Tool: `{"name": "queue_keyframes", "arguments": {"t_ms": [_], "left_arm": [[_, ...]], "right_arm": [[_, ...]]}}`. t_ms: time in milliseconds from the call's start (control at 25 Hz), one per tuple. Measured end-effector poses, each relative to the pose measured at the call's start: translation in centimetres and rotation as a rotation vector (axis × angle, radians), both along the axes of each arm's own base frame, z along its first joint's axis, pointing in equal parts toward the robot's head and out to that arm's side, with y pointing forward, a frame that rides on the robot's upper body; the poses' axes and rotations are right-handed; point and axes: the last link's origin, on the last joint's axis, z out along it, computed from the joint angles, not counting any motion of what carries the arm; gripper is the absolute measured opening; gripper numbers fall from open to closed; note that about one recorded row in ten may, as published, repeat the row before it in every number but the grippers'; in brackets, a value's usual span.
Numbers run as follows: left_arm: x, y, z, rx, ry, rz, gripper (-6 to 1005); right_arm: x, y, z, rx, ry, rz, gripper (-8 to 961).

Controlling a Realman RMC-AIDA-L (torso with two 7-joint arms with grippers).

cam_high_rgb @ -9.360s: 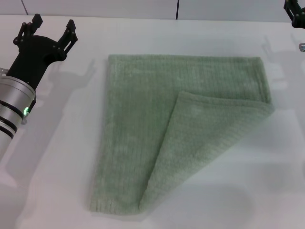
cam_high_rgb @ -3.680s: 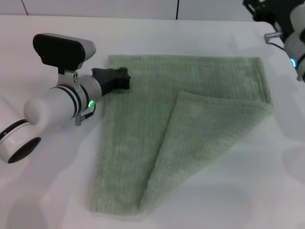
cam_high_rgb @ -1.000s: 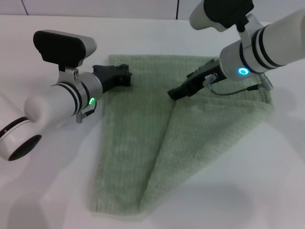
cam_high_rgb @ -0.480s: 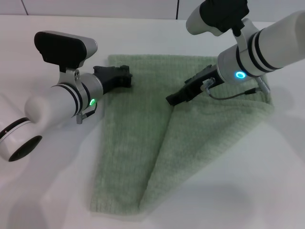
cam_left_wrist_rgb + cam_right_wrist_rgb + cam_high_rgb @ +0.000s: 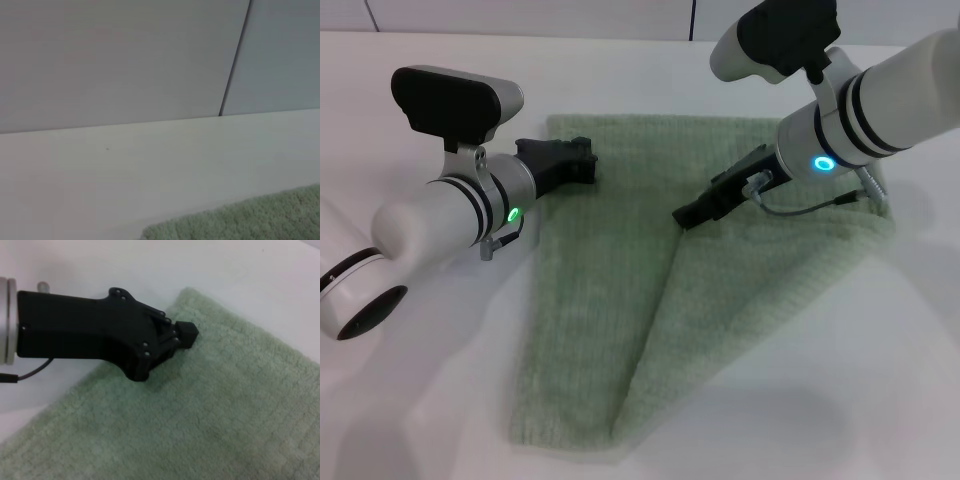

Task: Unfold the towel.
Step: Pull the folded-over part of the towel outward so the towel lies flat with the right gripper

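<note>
The pale green towel lies flat on the white table, with its near right corner folded over toward the middle as a triangular flap. My left gripper is shut and rests on the towel near its far left corner. It also shows in the right wrist view, its tip on the towel just inside the edge. My right gripper is down at the tip of the folded flap and hides that tip. The left wrist view shows only a strip of towel edge.
The white table extends around the towel on all sides. A wall with a dark vertical seam stands behind the table's far edge. A grey cable hangs from my right wrist over the towel.
My right arm came in from the far right and lowered to the flap's tip, shifting slightly in the last second. My left gripper came down on the far left corner.
</note>
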Motion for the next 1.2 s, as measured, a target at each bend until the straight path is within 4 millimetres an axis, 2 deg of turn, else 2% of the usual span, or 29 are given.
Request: {"name": "queue_keyframes", "arguments": {"t_ms": [1200], "left_arm": [[0.05,-0.08,-0.01,0.0,-0.004,0.001,-1]], "right_arm": [[0.37,0.28,-0.5,-0.004,-0.008,-0.005,754]]}}
